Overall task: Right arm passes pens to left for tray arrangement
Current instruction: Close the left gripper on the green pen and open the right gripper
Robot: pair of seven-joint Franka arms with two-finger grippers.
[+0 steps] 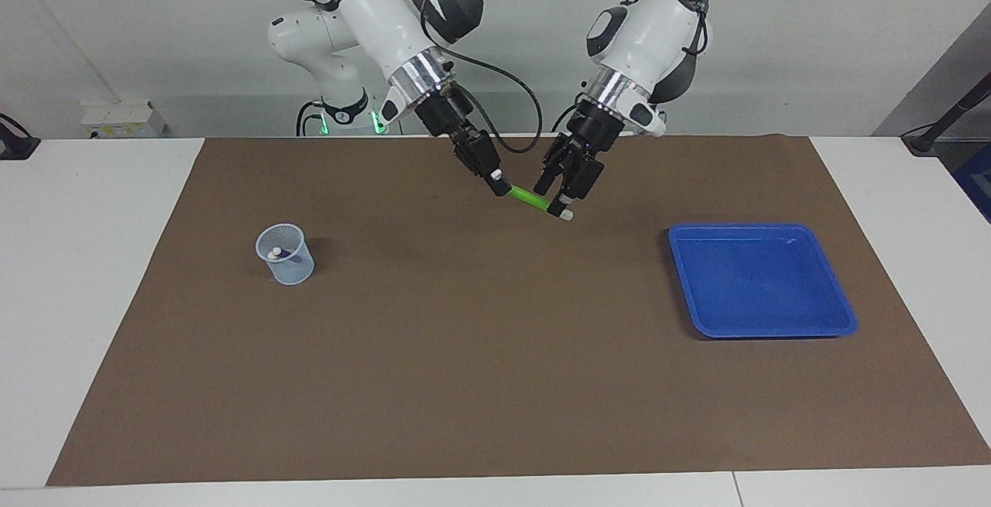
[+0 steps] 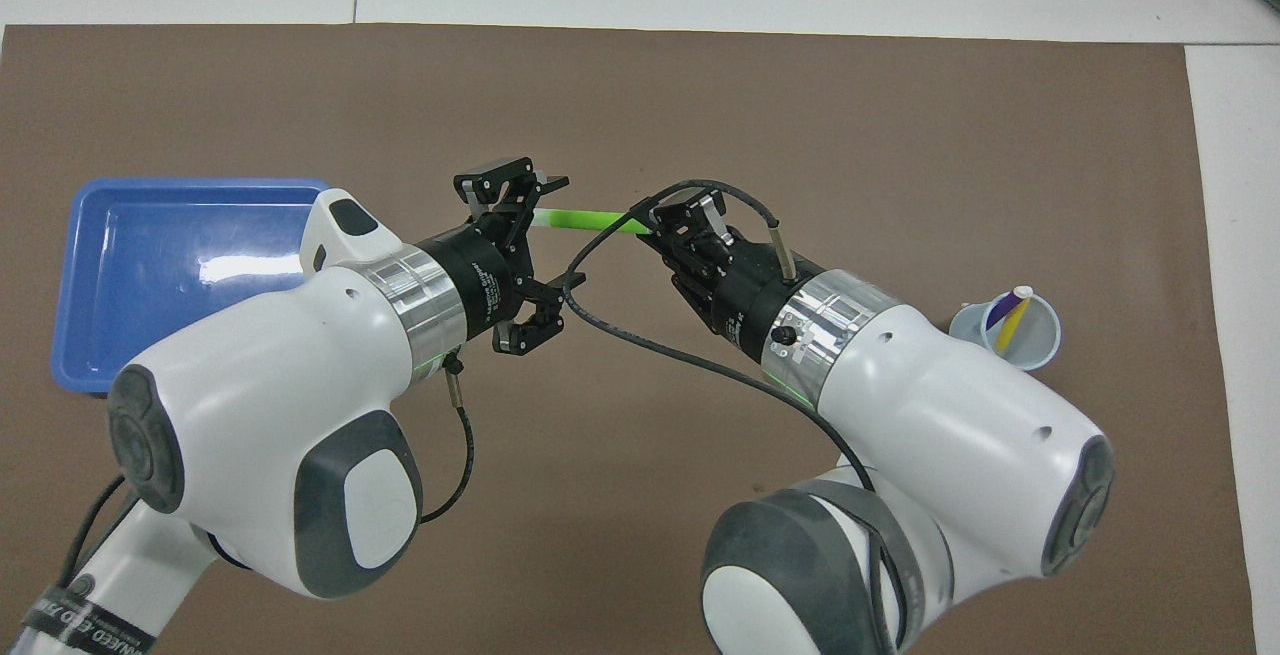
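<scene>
My right gripper (image 1: 499,184) is shut on one end of the green pen (image 1: 530,198) and holds it slanted above the mat, roughly midway between the two arms. My left gripper (image 1: 559,200) has its fingers apart on either side of the pen's pale end (image 1: 567,214); I cannot tell whether they touch it. The blue tray (image 1: 762,282) lies with nothing in it toward the left arm's end of the table. The purple pen (image 2: 993,313) and the yellow pen (image 2: 1013,319) stand in a small translucent cup (image 1: 285,254) toward the right arm's end.
A brown mat (image 1: 480,368) covers most of the white table. A black cable (image 2: 660,355) loops from the right arm's wrist near the two grippers.
</scene>
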